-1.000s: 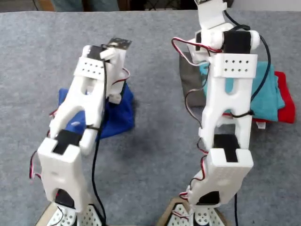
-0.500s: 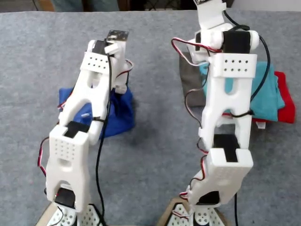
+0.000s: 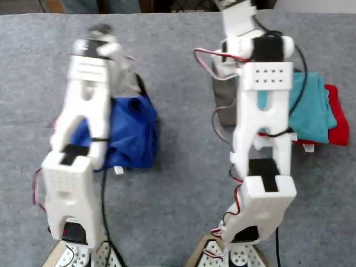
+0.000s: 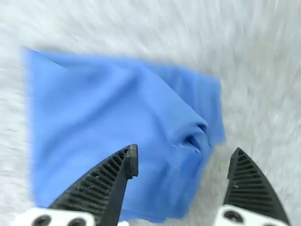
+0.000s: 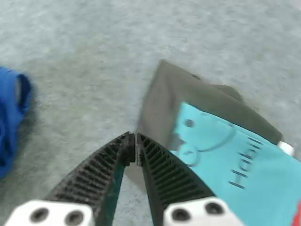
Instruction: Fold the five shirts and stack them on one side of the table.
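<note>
A folded blue shirt (image 3: 132, 132) lies on the grey table, partly under the left arm. In the left wrist view the same blue shirt (image 4: 117, 127) lies below my left gripper (image 4: 183, 157), which hangs open above it with nothing between its fingers. At the right side of the table sits a stack with a grey shirt (image 3: 223, 94) at the bottom, a teal shirt (image 3: 308, 111) and a red shirt (image 3: 336, 119). My right gripper (image 5: 135, 143) is shut and empty, high above the edge of the grey shirt (image 5: 169, 99), with the teal shirt (image 5: 221, 160) beside it.
Grey felt (image 3: 183, 183) covers the table. Both arm bases (image 3: 222, 253) stand at the near edge. Open felt lies between the blue shirt and the stack and along the far side.
The left arm has opened its gripper above the blue shirt, which now lies more uncovered. The right arm has shifted slightly to the left.
</note>
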You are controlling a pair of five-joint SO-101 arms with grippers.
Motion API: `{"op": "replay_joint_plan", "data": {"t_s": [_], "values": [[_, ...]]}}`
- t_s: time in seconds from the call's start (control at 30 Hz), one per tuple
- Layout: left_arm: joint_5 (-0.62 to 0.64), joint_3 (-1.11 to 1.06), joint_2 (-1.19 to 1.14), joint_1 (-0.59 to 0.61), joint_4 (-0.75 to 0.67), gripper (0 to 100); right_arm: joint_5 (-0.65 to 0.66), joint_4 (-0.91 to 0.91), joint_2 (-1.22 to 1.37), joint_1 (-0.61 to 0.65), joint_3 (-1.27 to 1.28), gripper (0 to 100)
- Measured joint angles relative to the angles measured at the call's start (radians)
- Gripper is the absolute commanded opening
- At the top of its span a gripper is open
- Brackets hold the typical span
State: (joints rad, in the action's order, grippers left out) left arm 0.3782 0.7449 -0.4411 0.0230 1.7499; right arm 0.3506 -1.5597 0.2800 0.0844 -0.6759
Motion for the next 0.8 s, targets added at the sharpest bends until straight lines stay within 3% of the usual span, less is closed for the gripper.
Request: {"op": "replay_joint_plan", "data": {"t_s": [0.2,0.47,0.63,0.8], "values": [[-0.164,0.005,0.172,0.319,0.002,3,-0.058,0.002,0.000,0.216,0.107,1.8],[-0.348,-0.224,0.187,0.713,-0.021,3,-0.069,0.049,0.021,0.551,0.252,1.5],[-0.361,-0.512,0.190,0.809,-0.203,3,-0.069,0.100,0.184,0.615,0.313,1.5],[-0.361,-0.635,0.190,0.821,-0.256,3,-0.069,0.054,0.344,0.618,0.315,1.5]]}}
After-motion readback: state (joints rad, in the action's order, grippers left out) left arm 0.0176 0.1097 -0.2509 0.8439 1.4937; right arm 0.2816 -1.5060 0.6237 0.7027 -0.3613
